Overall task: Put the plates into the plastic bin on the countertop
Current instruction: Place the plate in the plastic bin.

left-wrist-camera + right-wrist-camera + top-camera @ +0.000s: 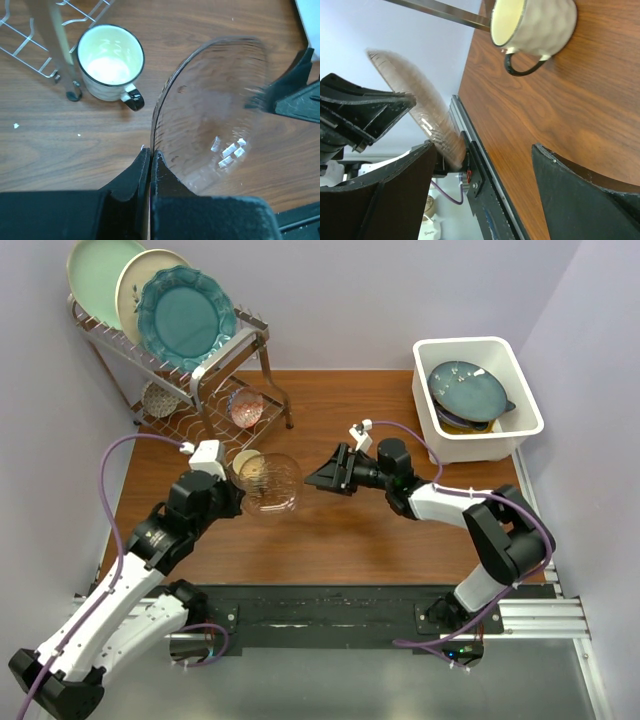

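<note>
A clear glass plate point(268, 483) hangs tilted above the countertop point(350, 530), and my left gripper point(238, 500) is shut on its near rim. In the left wrist view the fingers point(150, 152) pinch the plate's edge point(210, 110). My right gripper point(315, 480) is open, with its fingertips at the plate's right rim. In the right wrist view the plate point(415, 100) stands beside one finger of the open gripper point(484, 146). The white plastic bin point(470, 445) sits at the back right with a dark teal plate point(468, 390) lying on top of other plates.
A cream cup with a black rim point(243, 462) point(111, 62) point(532, 25) stands on the wood just behind the held plate. A wire rack point(215, 365) at the back left holds three upright plates, with a pink glass dish point(245, 405) on its lower shelf.
</note>
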`<state>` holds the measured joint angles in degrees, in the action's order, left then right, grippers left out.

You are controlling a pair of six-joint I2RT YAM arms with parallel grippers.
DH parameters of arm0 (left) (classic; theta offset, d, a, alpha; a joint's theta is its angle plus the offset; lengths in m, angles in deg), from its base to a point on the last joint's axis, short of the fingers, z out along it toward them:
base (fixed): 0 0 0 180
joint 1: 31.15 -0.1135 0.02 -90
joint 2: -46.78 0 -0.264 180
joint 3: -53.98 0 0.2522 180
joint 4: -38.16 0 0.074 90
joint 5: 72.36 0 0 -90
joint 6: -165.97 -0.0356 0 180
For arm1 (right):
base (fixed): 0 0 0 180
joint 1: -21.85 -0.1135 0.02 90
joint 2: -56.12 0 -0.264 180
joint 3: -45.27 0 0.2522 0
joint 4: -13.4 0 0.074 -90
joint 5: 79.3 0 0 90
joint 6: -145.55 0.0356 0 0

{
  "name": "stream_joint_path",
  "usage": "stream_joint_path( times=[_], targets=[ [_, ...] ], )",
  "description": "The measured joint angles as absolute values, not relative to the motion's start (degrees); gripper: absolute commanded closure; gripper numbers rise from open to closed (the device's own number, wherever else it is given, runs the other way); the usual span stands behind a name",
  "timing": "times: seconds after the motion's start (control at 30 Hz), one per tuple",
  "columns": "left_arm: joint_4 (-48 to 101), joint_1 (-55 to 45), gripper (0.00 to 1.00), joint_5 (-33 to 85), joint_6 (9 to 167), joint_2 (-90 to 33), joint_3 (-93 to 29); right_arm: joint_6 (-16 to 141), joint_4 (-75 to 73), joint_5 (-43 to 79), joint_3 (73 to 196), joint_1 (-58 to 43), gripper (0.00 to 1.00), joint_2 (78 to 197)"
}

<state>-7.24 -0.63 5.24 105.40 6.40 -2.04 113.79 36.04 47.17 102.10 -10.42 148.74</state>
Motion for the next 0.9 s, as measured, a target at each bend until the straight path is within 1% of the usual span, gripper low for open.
stream_joint_path(
  times=[0.23,0.4,0.43,0.57,0.6,0.67,0.7,0.73,0.77,0.8,0.83,0.87,0.9],
  targets=[
    [-7.87,-1.2,1.0,3.47,105.9,8.22,-2.04,113.79,36.18,47.23,102.1,-10.66,0.2,146.58],
    [-6.49,-1.63,1.0,6.9,105.66,6.58,-1.69,113.79,36.11,47.28,102.5,-11.97,0.23,146.62],
    [-5.97,-1.77,1.0,8.06,105.42,6.18,-1.4,113.79,36.13,47.3,102.93,-12.58,0.24,146.75],
    [-5.27,-1.92,1.0,11.42,105.22,5.26,-1.08,113.79,36.59,47.61,104.86,-14.79,0.35,148.02],
    [-4.96,-1.94,1.0,12.19,105.2,5.29,-1.05,113.81,36.9,47.74,105.4,-15.29,0.41,148.57],
    [-4.42,-1.94,1.0,13.24,105.03,5.33,-1.01,113.85,37.46,47.82,106.58,-16.36,0.49,150.1],
    [-4.15,-1.94,1.0,13.61,104.87,5.33,-1.01,113.94,37.68,47.96,107.04,-16.8,0.6,150.84],
    [-3.96,-1.96,1.0,13.87,104.83,5.33,-1.01,114.07,38.12,48.02,107.28,-17.11,0.68,151.52],
    [-3.76,-1.96,1.0,14.18,104.83,5.35,-1.01,114.22,38.58,48.2,107.39,-17.39,0.9,152.22],
    [-3.59,-1.98,1.0,14.44,104.81,5.42,-1.01,114.55,38.97,48.39,107.39,-17.59,1.0,152.74],
    [-3.54,-2.01,0.92,14.42,104.65,5.51,-1.01,114.59,39.63,48.83,107.39,-17.68,1.0,153.33],
    [-3.83,-2.12,0.71,14.2,104.41,5.55,-0.99,114.94,40.35,49.62,107.39,-17.68,1.0,153.7],
    [-3.69,-2.49,0.44,14.29,104.35,5.55,-0.84,115.1,40.55,49.44,107.39,-17.68,1.0,153.88]
  ],
)
